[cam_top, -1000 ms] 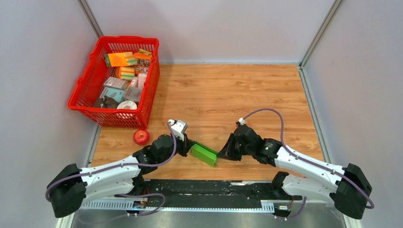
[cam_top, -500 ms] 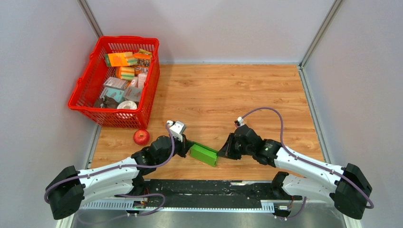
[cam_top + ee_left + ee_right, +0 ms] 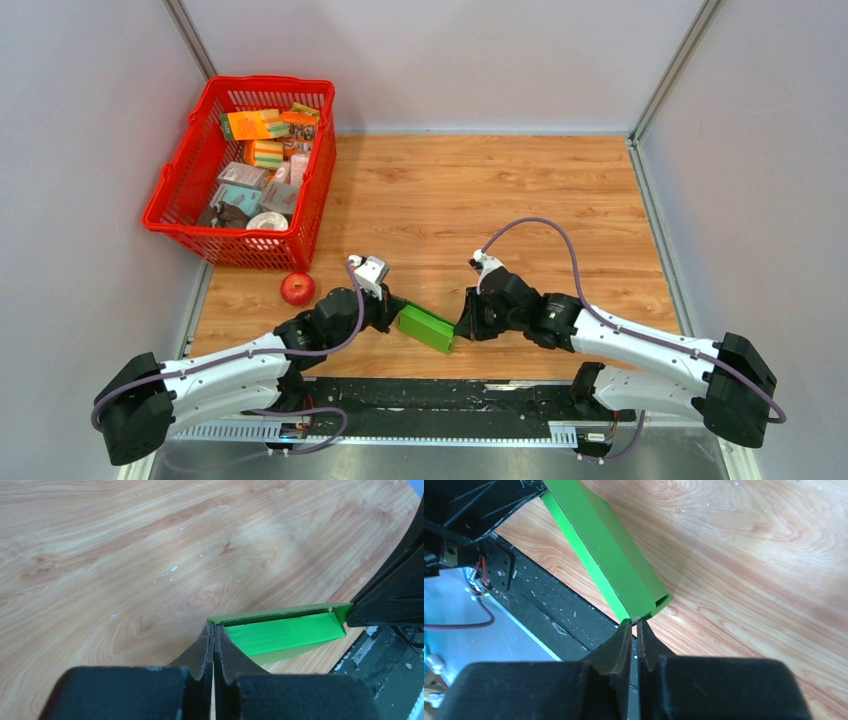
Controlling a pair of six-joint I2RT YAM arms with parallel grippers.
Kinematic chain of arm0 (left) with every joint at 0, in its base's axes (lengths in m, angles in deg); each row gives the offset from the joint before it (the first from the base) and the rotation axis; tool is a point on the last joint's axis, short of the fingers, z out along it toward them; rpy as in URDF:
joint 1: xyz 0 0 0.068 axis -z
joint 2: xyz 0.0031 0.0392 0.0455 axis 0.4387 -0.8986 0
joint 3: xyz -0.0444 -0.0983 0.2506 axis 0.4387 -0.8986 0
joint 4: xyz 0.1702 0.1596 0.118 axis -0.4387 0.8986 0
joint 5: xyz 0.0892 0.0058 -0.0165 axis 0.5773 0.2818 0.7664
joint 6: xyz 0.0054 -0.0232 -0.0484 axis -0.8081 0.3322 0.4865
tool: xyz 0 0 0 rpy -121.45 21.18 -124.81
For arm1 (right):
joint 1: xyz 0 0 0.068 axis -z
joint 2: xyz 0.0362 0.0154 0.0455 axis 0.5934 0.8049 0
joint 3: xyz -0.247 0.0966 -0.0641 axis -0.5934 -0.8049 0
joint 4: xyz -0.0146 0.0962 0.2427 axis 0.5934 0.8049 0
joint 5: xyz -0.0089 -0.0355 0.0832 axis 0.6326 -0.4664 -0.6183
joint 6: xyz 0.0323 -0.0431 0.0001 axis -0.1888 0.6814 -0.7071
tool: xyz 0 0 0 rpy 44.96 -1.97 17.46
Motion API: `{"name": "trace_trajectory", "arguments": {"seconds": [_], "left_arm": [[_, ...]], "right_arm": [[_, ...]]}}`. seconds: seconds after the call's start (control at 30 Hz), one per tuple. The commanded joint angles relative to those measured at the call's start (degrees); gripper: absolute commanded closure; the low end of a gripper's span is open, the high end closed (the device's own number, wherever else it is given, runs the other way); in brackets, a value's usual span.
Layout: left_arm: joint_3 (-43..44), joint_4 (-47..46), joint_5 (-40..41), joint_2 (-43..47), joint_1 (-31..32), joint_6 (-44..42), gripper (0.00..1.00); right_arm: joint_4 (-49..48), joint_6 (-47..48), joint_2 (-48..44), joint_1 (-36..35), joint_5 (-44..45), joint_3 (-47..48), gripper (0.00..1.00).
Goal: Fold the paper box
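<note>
The paper box (image 3: 426,328) is a bright green, long, narrow box, hanging low over the wooden table near its front edge, between my two grippers. My left gripper (image 3: 395,312) is shut on the box's left end. In the left wrist view its tips (image 3: 214,626) pinch the corner edge of the box (image 3: 285,632), whose open side shows the inside. My right gripper (image 3: 458,330) meets the box's right end. In the right wrist view its jaws (image 3: 636,621) stand almost together, nipping the lower end corner of the box (image 3: 609,550).
A red basket (image 3: 250,252) with several small packages stands at the back left. A red apple (image 3: 297,289) lies on the table just behind my left arm. A black rail (image 3: 440,395) runs along the front edge under the box. Grey walls close in both sides.
My right wrist has turned. The box and my left gripper have shifted slightly left. Both grippers stay at the box's ends.
</note>
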Motion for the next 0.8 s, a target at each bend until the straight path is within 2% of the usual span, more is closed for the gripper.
{"name": "trace_trajectory", "arguments": {"seconds": [0.0,0.13,0.23,0.33,0.4,0.57,0.77], "left_arm": [[-1.21,1.38,-2.96,1.16,0.96,1.53,1.0],[-1.39,2.26,-2.6,1.95,0.96,1.53,1.0],[-1.48,2.09,-2.52,2.04,0.96,1.62,1.0],[-1.57,1.91,-2.43,2.04,0.96,1.71,1.0],[-1.83,1.65,-2.34,1.87,0.96,1.71,1.0],[-2.71,0.77,-2.17,1.6,0.96,1.88,1.0],[-3.15,1.21,-1.81,2.57,0.96,1.97,1.0]], "right_arm": [[5.05,8.69,-2.35,-0.45,2.61,4.06,0.87],[5.67,14.92,-6.04,-1.06,2.61,4.68,0.59],[6.81,18.36,-6.75,-3.61,9.1,6.87,0.45],[5.33,21.7,-4.73,-8.52,14.37,8.81,0.37],[2.87,25.74,-2.36,-13.69,20.52,9.95,0.33],[-0.03,33.47,10.99,-21.54,37.55,13.56,0.28],[-1.44,39.64,25.31,-27.52,46.1,18.48,0.27]]}}
